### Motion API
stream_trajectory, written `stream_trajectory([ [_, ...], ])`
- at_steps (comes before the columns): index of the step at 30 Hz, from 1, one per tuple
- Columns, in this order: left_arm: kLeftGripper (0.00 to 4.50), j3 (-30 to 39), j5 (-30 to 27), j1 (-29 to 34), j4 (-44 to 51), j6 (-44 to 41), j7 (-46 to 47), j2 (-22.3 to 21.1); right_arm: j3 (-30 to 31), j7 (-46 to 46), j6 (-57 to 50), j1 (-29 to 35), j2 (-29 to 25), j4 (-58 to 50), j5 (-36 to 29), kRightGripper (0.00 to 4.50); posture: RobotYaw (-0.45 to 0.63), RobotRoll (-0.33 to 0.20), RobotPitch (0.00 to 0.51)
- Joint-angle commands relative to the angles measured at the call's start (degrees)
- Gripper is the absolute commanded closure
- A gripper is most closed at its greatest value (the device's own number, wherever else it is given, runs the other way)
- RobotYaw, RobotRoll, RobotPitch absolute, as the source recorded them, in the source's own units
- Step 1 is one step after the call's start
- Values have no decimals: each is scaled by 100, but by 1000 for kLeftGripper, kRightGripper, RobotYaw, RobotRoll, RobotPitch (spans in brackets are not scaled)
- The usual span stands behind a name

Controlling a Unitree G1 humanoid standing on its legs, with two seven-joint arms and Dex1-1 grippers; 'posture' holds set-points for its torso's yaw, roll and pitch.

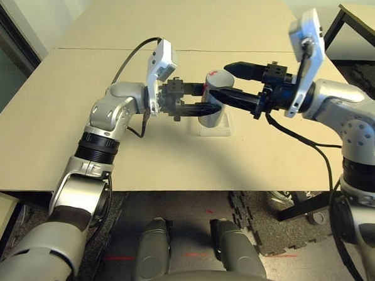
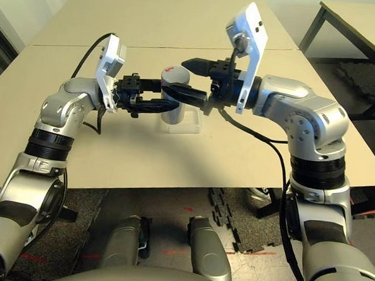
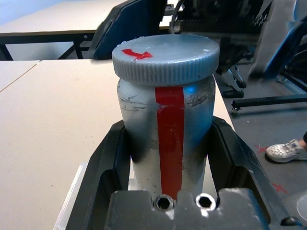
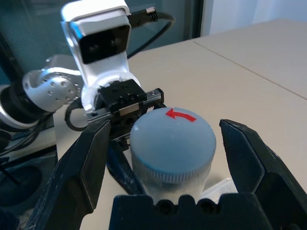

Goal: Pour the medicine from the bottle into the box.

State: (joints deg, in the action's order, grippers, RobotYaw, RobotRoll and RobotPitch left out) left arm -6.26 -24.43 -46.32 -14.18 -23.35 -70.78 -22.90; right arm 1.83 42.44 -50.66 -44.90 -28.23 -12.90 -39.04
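Observation:
The silvery-grey bottle [image 1: 212, 118] with a red stripe is held upright in the air above the clear plastic box [image 1: 224, 129] at mid-table, its grey cap [image 4: 172, 139] on and marked with a red arrow. My left gripper [image 1: 205, 99] comes in from the left and is shut on the bottle's body [image 3: 165, 124] below the cap. Reaching in from the right, my right gripper [image 1: 219, 81] is open at cap height. Its fingers [image 4: 91, 158] stand on either side of the cap with gaps showing. The medicine is hidden.
The beige table [image 1: 62, 127] has a seam running across behind the bottle and its front edge close to my body. A second table [image 1: 370, 24] stands at the back right. Dark floor mats [image 1: 265, 226] lie below. A person's shoe [image 3: 285, 151] is on the floor.

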Motion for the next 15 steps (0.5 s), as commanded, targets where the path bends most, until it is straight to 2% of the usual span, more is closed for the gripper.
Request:
stream_trajectory([
  [1,2032,-69,55,7,64,25,9,20,131,4,167,-158,79,157,193,0,-180,0,102],
  [7,2032,-68,24,75,169,-15,58,50,51,-60,308,-246,144,407,408,0,-177,0,104],
  [15,2032,-58,34,63,89,25,74,60,-136,-147,258,-164,107,367,384,0,-188,0,106],
])
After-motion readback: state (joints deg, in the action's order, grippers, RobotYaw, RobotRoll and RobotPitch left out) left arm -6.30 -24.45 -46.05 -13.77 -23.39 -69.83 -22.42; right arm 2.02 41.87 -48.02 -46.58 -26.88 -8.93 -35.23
